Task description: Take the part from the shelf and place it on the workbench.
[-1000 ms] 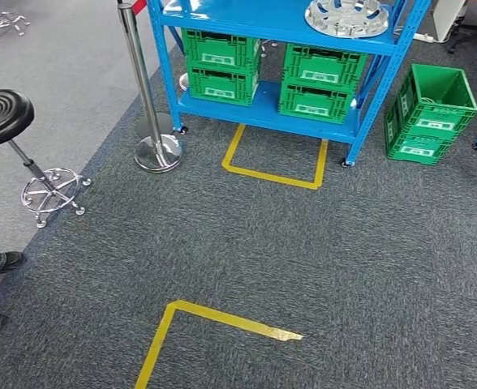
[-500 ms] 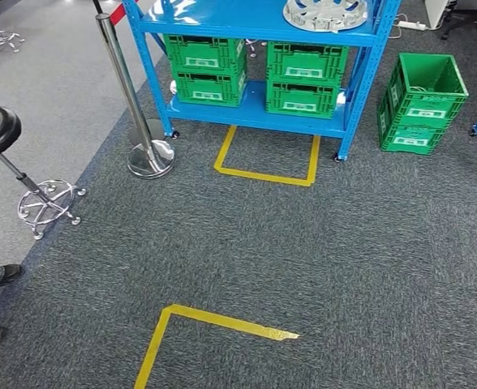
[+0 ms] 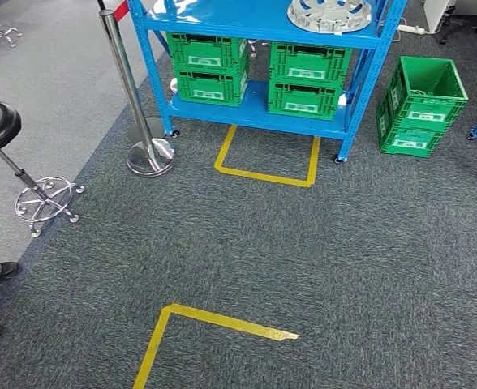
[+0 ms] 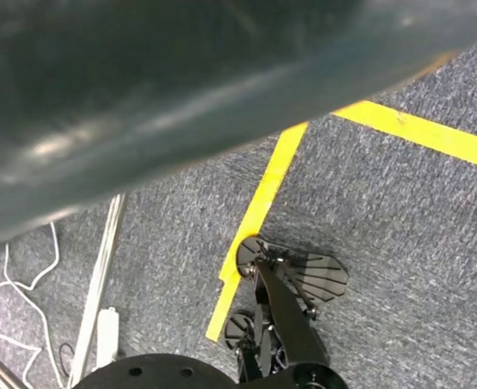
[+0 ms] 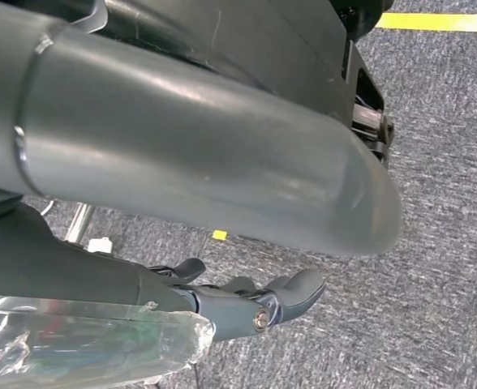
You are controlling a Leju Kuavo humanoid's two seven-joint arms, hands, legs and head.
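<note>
Head view, top centre: silver spoked wheel-cover part (image 3: 329, 14) on blue steel shelf (image 3: 267, 112), approach risking chrome barrier post (image 3: 130, 85); right hand (image 5: 248, 304) hanging empty, fingers loosely curled, left hand's state impossible to tell.

Part (image 3: 329, 14) on shelf (image 3: 257, 20), crates (image 3: 257, 69) beneath.

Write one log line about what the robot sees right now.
phase: facing shelf | silver round wheel-cover part: on blue metal shelf top | right hand: hanging over carpet, holding nothing | yellow tape square: before shelf

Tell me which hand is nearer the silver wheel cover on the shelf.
Right, probably, by little. The wheel cover lies right of centre on the blue shelf; the left hand and right hand both hang over carpet, well short of it.
</note>
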